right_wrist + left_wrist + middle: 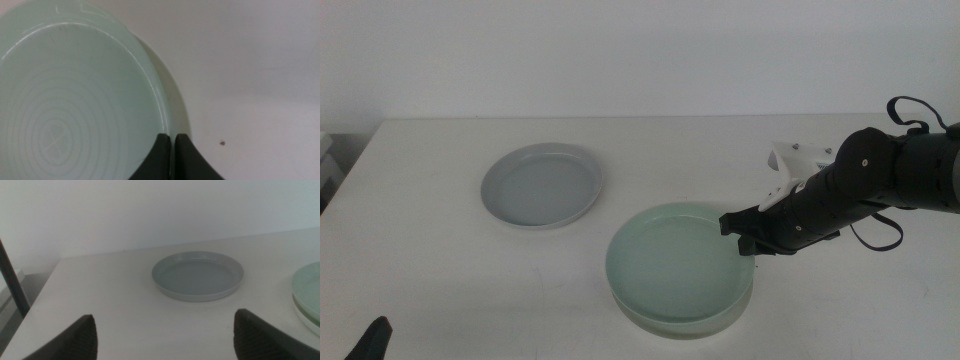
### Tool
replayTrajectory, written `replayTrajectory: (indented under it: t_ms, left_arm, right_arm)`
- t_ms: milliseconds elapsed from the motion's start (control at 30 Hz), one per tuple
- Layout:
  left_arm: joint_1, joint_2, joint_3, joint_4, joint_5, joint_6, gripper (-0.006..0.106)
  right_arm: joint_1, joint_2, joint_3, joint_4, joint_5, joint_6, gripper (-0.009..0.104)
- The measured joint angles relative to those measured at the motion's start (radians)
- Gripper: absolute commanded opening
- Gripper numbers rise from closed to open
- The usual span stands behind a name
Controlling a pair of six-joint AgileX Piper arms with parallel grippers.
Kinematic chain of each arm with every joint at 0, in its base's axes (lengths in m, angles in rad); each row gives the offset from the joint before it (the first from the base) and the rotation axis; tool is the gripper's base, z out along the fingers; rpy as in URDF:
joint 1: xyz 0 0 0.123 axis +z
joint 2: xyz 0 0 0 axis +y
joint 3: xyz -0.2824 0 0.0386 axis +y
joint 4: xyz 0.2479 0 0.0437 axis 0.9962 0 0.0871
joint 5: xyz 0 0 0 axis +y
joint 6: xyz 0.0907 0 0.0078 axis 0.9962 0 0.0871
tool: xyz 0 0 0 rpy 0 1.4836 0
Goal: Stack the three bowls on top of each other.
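Mint-green bowl [675, 268] hangs pinched by its rim in my right gripper [748, 243], set over the white bowl [725, 322] for stacking; the grey-blue bowl [542, 187] waits apart. My left gripper [165, 335] idles, jaws wide and empty.

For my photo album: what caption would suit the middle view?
Right gripper pinches the mint green bowl atop a white bowl; grey-blue bowl waits apart.

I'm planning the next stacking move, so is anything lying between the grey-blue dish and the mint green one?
Nothing visible does. The shallow round grey-blue dish sits alone on the white table, with bare tabletop between it and the pale mint green dish, whose rim the right end effector grips, jaws shut.
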Motion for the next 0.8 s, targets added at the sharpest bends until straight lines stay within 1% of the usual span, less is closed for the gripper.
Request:
replayTrajectory:
  t_ms: [133,200,233,300,467,567,667,800]
  left_arm:
    - [0.0,0.0,0.0,0.0,0.0,0.0,0.105]
    - [0.0,0.0,0.0,0.0,0.0,0.0,0.105]
    - [0.0,0.0,0.0,0.0,0.0,0.0,0.105]
    - [0.0,0.0,0.0,0.0,0.0,0.0,0.105]
    - [0.0,0.0,0.0,0.0,0.0,0.0,0.105]
    - [0.0,0.0,0.0,0.0,0.0,0.0,0.105]
    - [0.0,0.0,0.0,0.0,0.0,0.0,0.105]
    - [0.0,0.0,0.0,0.0,0.0,0.0,0.105]
  right_arm:
    - [0.0,0.002,0.0,-0.024,-0.005,-0.01,0.0]
    - [0.0,0.002,0.0,-0.03,-0.005,-0.01,0.002]
    - [0.0,0.002,0.0,-0.034,-0.005,-0.01,0.01]
    - [0.0,0.002,0.0,-0.034,-0.005,-0.011,0.018]
    - [0.0,0.001,-0.004,-0.034,-0.001,-0.022,0.044]
    - [0.0,-0.025,-0.037,-0.04,0.041,-0.04,0.057]
    - [-0.005,-0.087,-0.108,-0.043,0.133,-0.076,0.064]
    - [-0.012,-0.194,-0.219,-0.046,0.281,-0.155,0.064]
